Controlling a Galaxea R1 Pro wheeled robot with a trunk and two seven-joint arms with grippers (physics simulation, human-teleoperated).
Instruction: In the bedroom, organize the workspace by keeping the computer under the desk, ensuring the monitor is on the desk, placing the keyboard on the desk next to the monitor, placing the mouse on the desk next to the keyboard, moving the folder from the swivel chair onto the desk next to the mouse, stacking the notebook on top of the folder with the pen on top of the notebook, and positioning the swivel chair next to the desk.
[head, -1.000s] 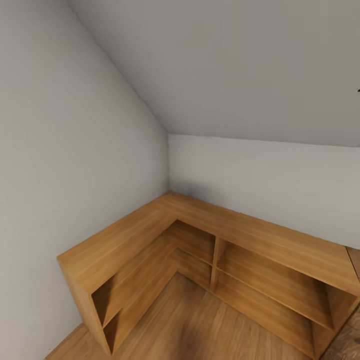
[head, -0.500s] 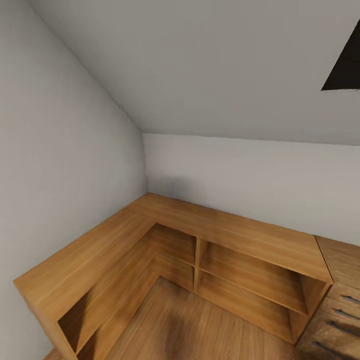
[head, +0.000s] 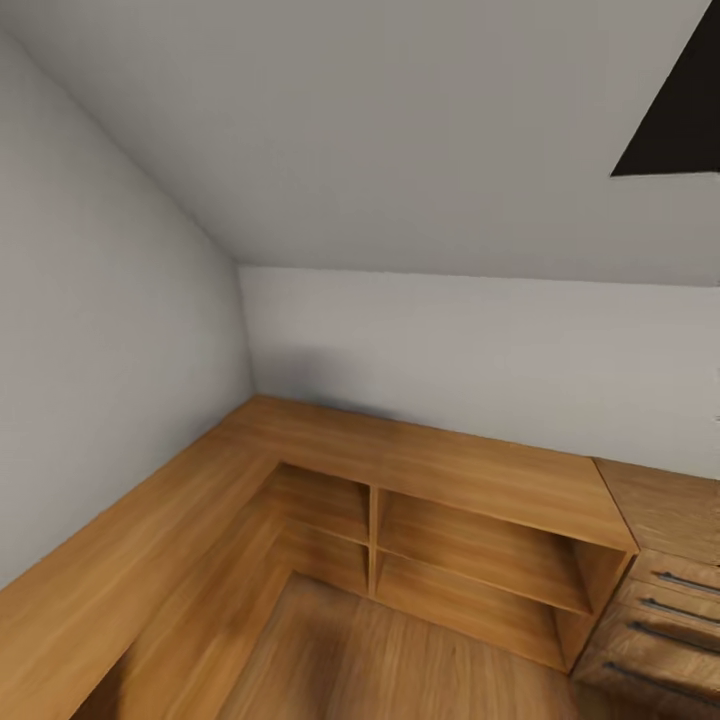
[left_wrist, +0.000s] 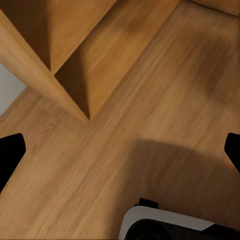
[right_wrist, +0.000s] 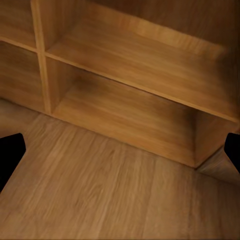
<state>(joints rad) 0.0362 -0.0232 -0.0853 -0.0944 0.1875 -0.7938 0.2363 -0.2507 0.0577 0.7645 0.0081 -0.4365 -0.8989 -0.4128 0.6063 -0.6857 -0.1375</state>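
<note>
I face a room corner with a low L-shaped wooden shelf unit (head: 430, 470) along two grey walls; its top and its open compartments are bare. In the left wrist view my left gripper (left_wrist: 120, 155) is open over the wooden floor beside the end of the shelf unit (left_wrist: 65, 55), black fingertips (left_wrist: 10, 160) far apart. In the right wrist view my right gripper (right_wrist: 120, 157) is open too, nothing between its fingers, facing the shelf compartments (right_wrist: 135, 95).
A wooden drawer unit (head: 665, 600) with dark handles adjoins the shelf at the right. A dark triangular patch (head: 680, 110) cuts into the sloped ceiling at upper right. Wooden floor (head: 400, 650) lies before the shelves. A white part of my base (left_wrist: 170, 222) shows low.
The whole head view has swung to the right: the shelf corner slid left, the drawer unit came in at the right, and the dark patch grew. Nothing in the room itself moved.
</note>
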